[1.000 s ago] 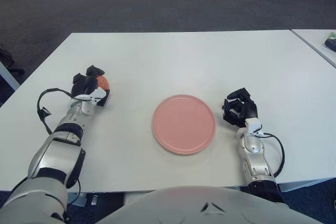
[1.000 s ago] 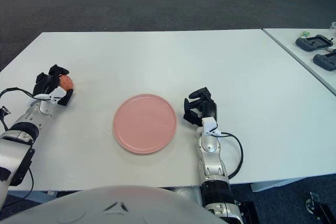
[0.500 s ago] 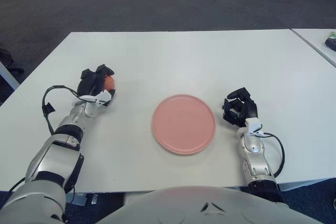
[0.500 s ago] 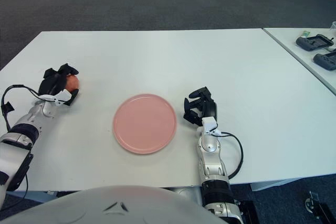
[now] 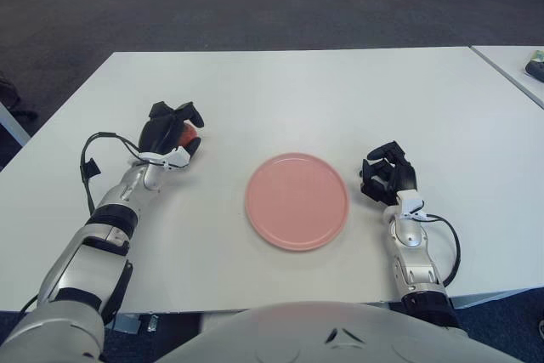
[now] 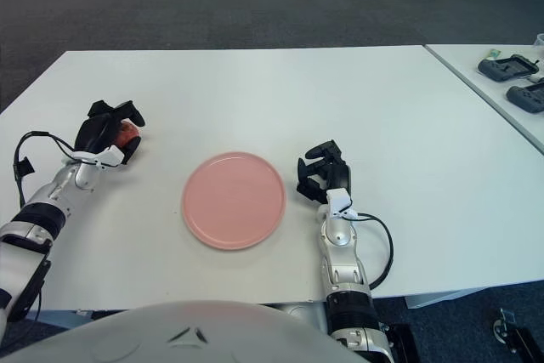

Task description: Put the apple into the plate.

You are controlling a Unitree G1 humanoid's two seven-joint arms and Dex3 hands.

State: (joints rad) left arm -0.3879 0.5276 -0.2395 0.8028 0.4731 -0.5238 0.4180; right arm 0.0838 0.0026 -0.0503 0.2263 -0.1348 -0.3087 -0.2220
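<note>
Left eye view: left hand (image 5: 170, 133) has fingers closed around the apple (image 5: 185, 134), now nearer the pink plate (image 5: 297, 201) than a second ago; transfer is under way

Right eye view: right hand (image 6: 322, 174), curled and empty, shows right of the plate

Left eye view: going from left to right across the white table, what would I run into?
left hand gripping the apple → pink plate → right hand, holding nothing.
</note>
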